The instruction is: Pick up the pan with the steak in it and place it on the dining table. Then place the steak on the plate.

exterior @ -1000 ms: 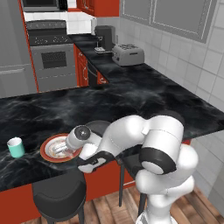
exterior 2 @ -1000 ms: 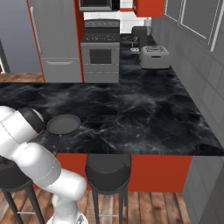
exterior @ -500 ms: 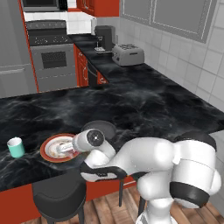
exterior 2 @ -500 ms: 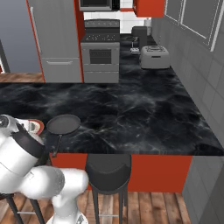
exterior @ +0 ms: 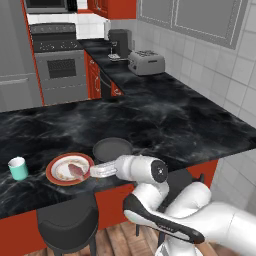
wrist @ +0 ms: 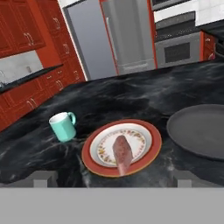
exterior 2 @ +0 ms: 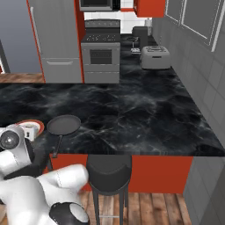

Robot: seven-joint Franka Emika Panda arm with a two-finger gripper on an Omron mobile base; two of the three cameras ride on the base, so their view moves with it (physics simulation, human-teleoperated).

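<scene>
The steak lies flat on the plate, pinkish-red against the cream centre. It is also seen as the steak on the plate near the front edge of the dining table. The pan sits empty just right of the plate, and the pan points its handle at the table's near edge. My gripper hovers low at the plate's near right side, open and holding nothing. Both fingertips stand wide apart, and the gripper faces the steak.
A teal cup stands left of the plate, also seen as the cup. Black stools are tucked under the table's near edge. A toaster and a coffee maker sit on the far wall counter.
My hand has drawn back from over the plate toward the table's near edge, and the arm has swung lower. The steak stays on the plate; the pan has not moved.
</scene>
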